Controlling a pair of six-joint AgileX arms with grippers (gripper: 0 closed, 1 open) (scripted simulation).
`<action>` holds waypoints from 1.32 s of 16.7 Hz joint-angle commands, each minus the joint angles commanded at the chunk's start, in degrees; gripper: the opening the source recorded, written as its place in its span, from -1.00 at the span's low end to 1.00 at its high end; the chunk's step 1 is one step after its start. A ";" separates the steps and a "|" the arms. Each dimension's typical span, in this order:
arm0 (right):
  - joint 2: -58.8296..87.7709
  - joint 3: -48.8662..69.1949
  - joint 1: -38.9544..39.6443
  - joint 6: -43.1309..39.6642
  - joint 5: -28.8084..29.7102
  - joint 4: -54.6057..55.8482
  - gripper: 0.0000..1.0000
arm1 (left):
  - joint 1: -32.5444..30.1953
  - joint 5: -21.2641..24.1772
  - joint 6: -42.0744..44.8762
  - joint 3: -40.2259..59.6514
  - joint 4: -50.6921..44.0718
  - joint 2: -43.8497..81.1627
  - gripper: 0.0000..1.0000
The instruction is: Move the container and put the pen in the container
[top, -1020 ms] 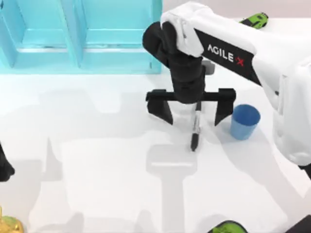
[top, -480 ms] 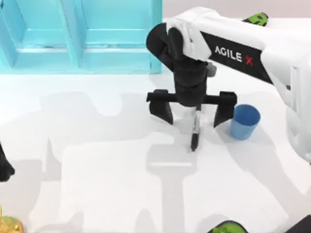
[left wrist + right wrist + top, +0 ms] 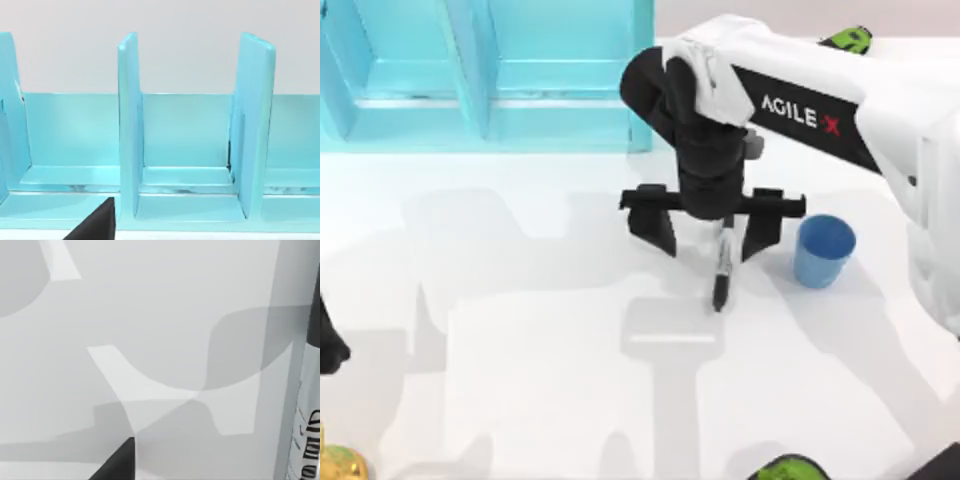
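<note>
The right gripper [image 3: 708, 232] hangs low over the middle of the table [image 3: 520, 330], its jaws spread wide and holding nothing, one finger on either side of the pen [image 3: 722, 268]. The pen lies flat on the white surface, running lengthwise away from the arm with its dark tip pointing toward the near edge; part of its upper end is hidden under the wrist. In the right wrist view the pen's [image 3: 307, 405] pale label band with dark lettering runs along the side of the picture, well off the middle, so the jaws look to me not quite centred on it. The container [image 3: 822, 250], a small blue cup, stands upright just beside the gripper's right finger, apart from the pen and not touching it. I'd judge the pen light, stiff and smooth, round enough to roll or squirt sideways if pinched off-centre, so the sensible hold is across the labelled middle of the barrel, square to its length, where it will balance when lifted. The cup looks light and thin-walled too, easy to tip with a stray nudge from that outer finger; it would best be taken by the rim or across its body. The left arm [image 3: 328, 340] sits parked at the table's left edge, its wrist view facing the turquoise shelf unit [image 3: 190, 145] at the back.
</note>
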 joint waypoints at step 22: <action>-16.36 -7.95 4.50 6.15 -2.51 -2.88 -1.00 | 0.00 0.00 0.00 0.00 0.00 0.00 1.00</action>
